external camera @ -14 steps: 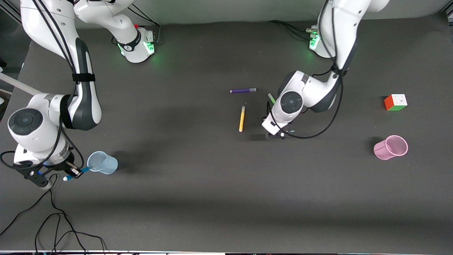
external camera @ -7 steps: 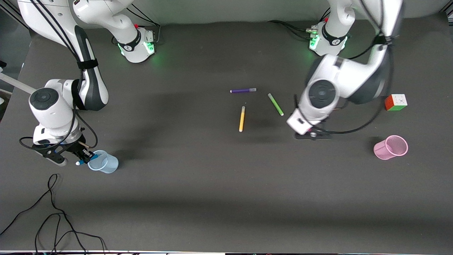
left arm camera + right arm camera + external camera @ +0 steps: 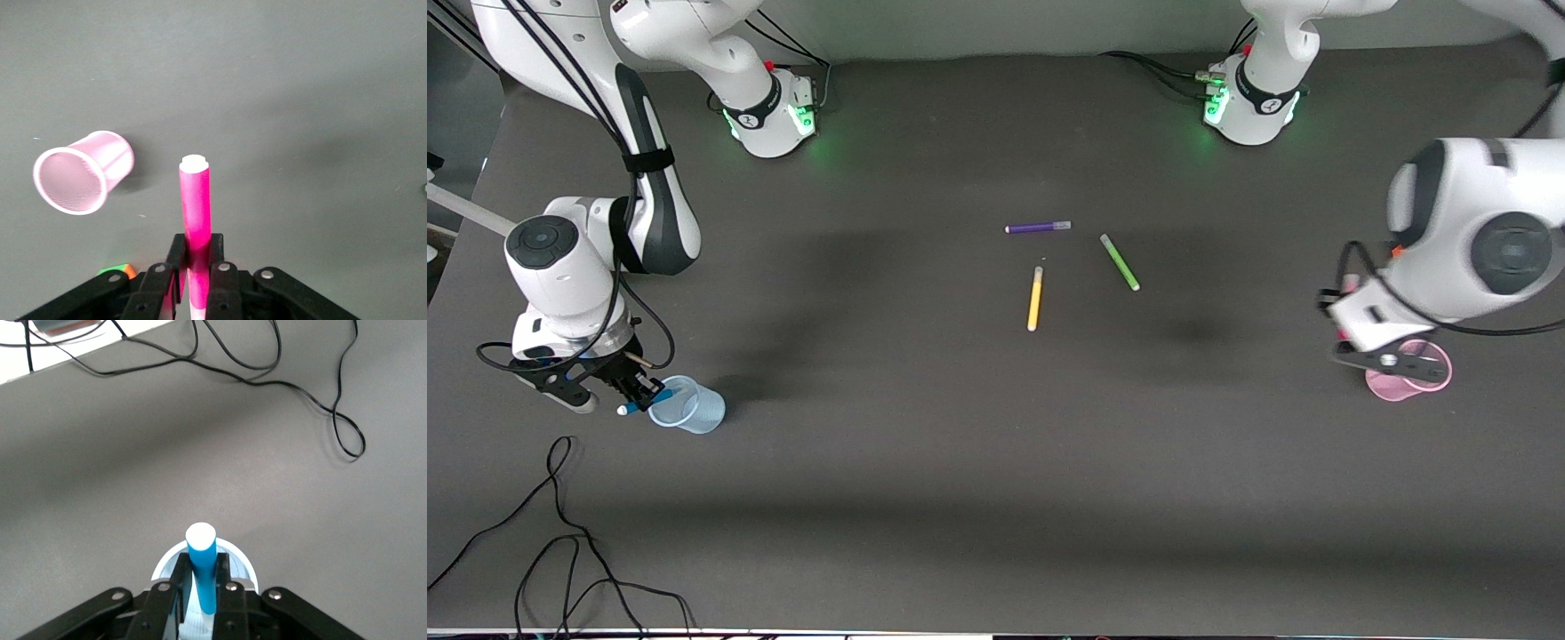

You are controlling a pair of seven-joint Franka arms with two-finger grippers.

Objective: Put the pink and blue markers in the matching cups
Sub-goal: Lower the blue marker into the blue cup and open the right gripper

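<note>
Since a second ago I see my left pincer [image 3: 1392,360], clamped on the pink marker [image 3: 195,200], has swung from the loose pens to over the pink cup [image 3: 1383,388]. My right pincer [image 3: 633,391] has come in over the blue cup's [image 3: 694,411] rim, gripping the blue marker [image 3: 203,577]. I count two cups, two held markers, and three pens on the bench [image 3: 925,462]: purple pen [image 3: 1038,228], yellow pen [image 3: 1035,299], green pen [image 3: 1120,262].

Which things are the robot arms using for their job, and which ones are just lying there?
For the job:
- slim pink marker, in the left claw
- slim blue marker, in the right claw
- translucent pink plastic cup
- translucent pale blue plastic cup

Just lying about:
- purple pen
- yellow pen
- green pen
</note>
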